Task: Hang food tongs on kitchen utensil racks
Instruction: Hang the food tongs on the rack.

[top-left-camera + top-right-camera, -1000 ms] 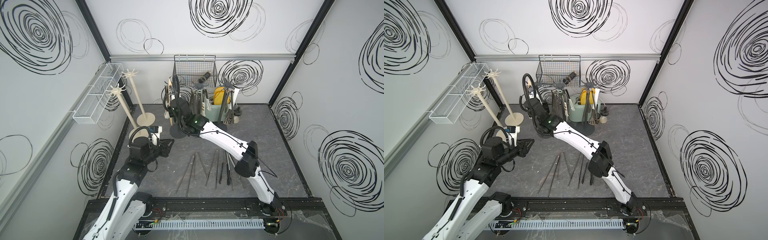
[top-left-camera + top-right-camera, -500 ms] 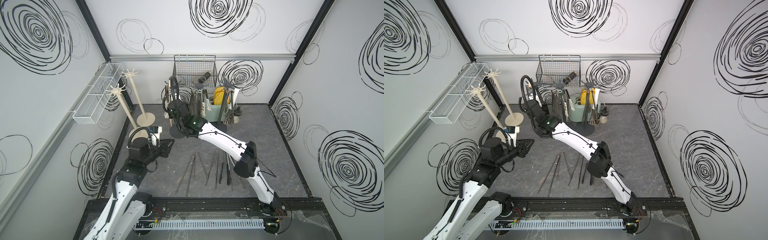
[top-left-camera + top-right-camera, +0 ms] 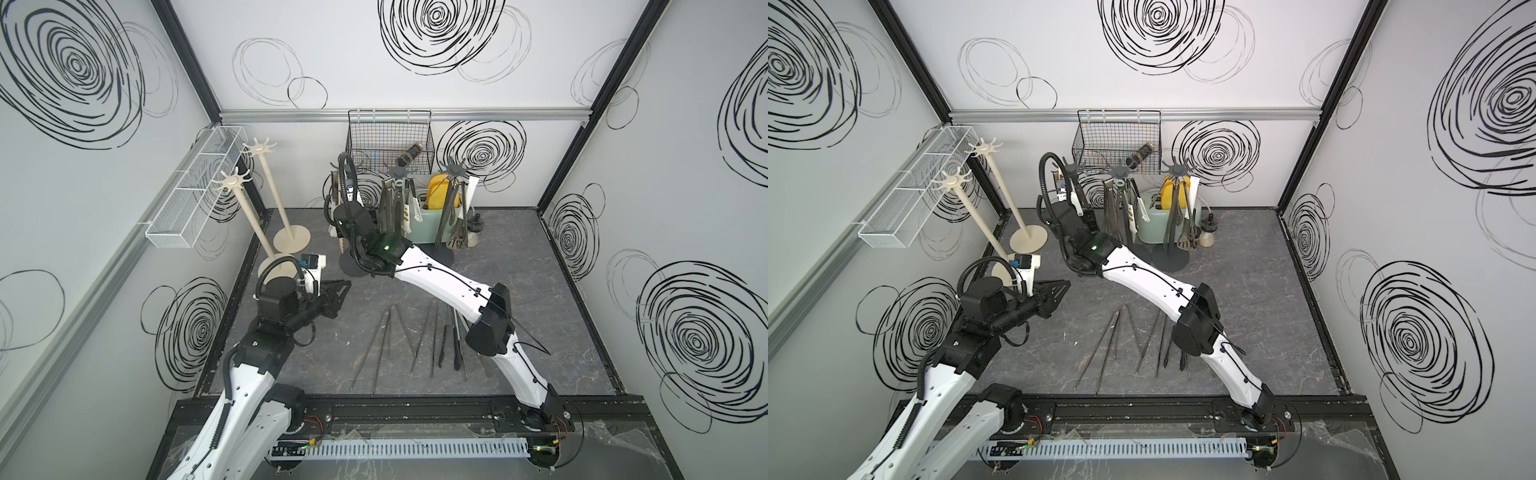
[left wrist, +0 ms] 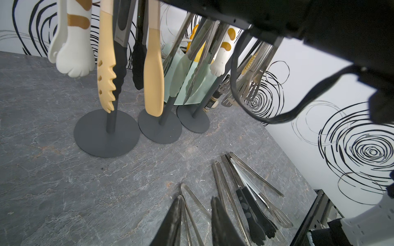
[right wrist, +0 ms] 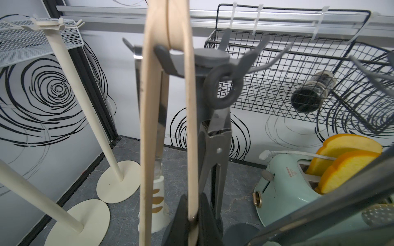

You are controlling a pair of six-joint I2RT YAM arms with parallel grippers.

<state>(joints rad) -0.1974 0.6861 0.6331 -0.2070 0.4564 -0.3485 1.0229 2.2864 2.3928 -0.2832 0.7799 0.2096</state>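
Slippage is the risk: the right gripper (image 5: 193,217) pinches one arm of the wooden tongs (image 5: 147,119), which loop over a hook of the dark grey rack (image 5: 211,57). Releasing off-centre could drop them. The left gripper (image 4: 196,203), slightly spread and well apart from the rack, holds nothing.

arms: my white shells (image 3: 432,274), black joint housings (image 3: 490,328) | cable: black ribbed hose (image 3: 984,258), left of centre | light: green dot (image 3: 388,246) | left gripper (image 4: 197,200): black tapered fingers (image 4: 171,225), lower centre

Probably lab test cell: swirl-printed walls (image 3: 436,62), aluminium rail (image 3: 498,115).
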